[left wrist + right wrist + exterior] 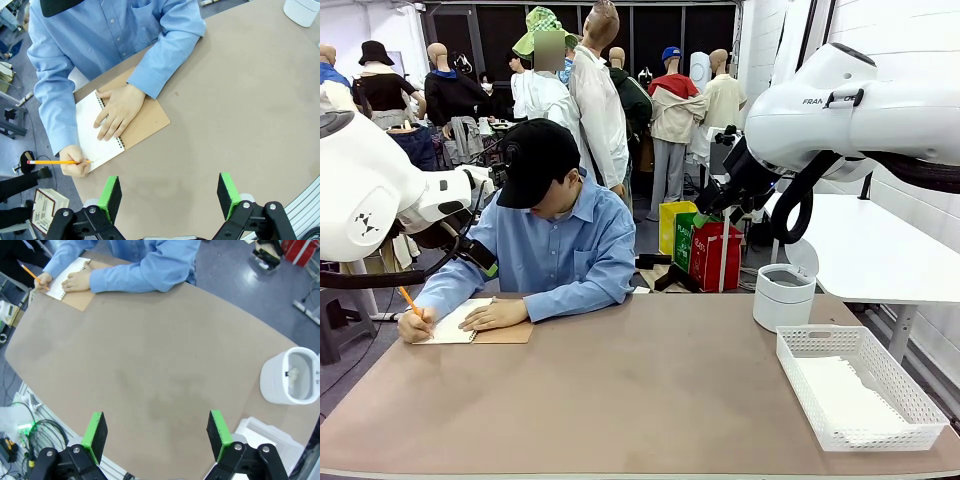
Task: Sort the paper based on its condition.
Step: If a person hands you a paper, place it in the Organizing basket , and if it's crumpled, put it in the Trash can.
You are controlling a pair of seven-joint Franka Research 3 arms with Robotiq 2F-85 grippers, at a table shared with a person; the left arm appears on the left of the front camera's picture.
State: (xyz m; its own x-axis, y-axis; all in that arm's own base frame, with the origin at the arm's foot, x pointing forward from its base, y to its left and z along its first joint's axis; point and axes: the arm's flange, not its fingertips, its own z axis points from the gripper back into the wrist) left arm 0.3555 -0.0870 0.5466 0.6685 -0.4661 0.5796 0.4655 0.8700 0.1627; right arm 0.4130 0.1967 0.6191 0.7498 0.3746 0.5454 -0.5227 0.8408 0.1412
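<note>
- The left claw sits at the bottom of its own view. Its two green pads are spread far apart and hold nothing. It is let go.
- The right claw sits at the bottom of its own view too. Its pads are also spread far apart, with nothing between them.
- Both claws hang up above the brown bench and touch nothing.
- The paper lies flat inside the white basket, at the lower right of the front view.
- A round white bin stands just behind the basket, in the right middle of the front view. A small crumpled white thing is inside it.
- At the left middle of the front view, a person leans over a notebook.
- One hand presses on the notebook. The other hand holds a pencil, its tip on the white page.
- What is done: I think some flat sheets are sorted, since they lie in the basket.
- What is left: I think the page under the pencil is the next one. It is joined to the notebook and is not handed over yet.
- So I think the robot waits now. A claw must take a sheet and put it in the basket or the bin, by how the sheet looks.
</note>
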